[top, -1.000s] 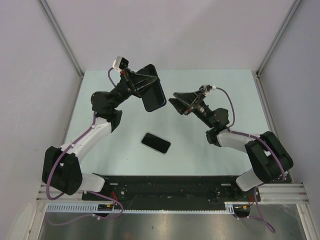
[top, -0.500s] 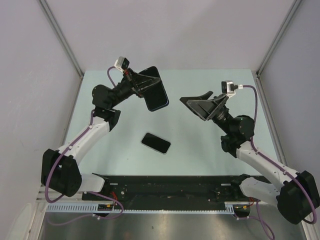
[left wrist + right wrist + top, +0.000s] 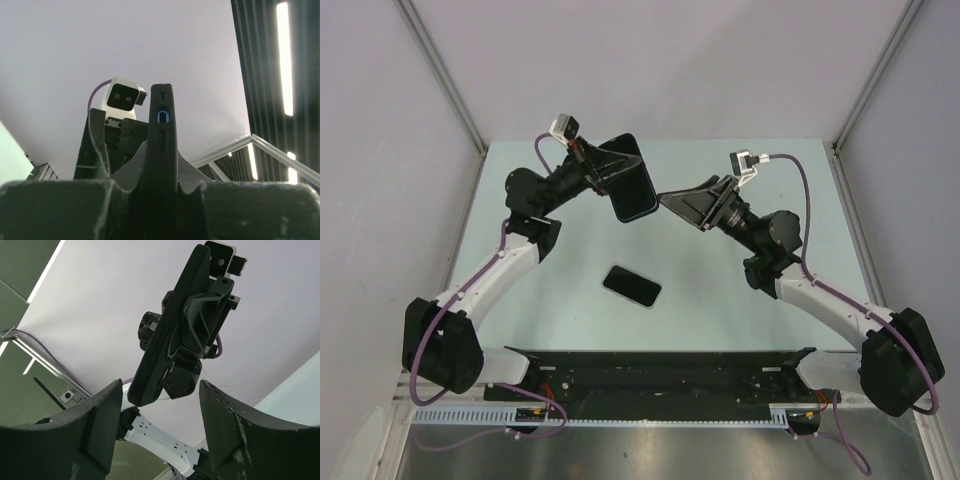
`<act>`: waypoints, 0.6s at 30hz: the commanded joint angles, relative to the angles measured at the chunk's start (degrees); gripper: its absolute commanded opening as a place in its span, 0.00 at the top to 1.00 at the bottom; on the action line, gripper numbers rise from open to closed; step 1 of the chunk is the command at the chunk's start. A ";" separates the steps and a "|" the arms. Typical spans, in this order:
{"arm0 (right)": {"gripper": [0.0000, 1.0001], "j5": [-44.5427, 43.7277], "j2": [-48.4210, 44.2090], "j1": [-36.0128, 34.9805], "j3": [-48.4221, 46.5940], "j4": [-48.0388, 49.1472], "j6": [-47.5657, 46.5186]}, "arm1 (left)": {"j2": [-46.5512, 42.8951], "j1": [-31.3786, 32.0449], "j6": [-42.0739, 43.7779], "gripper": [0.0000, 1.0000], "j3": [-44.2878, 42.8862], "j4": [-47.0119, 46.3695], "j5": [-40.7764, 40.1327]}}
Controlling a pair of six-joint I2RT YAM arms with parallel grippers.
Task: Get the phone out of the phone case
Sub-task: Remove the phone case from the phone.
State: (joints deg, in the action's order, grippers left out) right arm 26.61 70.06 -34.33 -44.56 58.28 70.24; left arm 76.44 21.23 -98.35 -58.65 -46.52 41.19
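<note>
While left hand [image 3: 610, 168] pinches the phone case [image 3: 636, 192] aloft, spread right hand [image 3: 676, 207] hovers beside its edge.

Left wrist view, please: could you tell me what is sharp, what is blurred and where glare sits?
Left wrist view: the case edge is sharp, the left fingers are dark and soft, and the ceiling lights are blown out. Right wrist view: the right fingers are soft, the case sharp.
</note>
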 commanded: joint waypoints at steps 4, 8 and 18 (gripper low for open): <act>0.45 2.92 2.97 -1.00 -2.99 6.84 1.57 | -1.21 -0.23 0.79 1.00 -3.66 -3.84 -1.29; 0.51 3.18 3.59 -1.36 -2.91 7.37 1.83 | -0.68 -0.23 0.96 1.00 -3.93 -3.75 -1.46; 0.61 4.06 6.58 -1.53 -2.99 13.96 6.31 | 0.28 -0.23 1.67 1.00 -4.63 -2.87 -1.81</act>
State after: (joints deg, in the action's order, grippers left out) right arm 28.01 75.20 -34.94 -45.41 67.46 74.72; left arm 77.06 20.99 -97.38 -59.48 -46.24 41.19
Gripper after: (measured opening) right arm 0.407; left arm 0.182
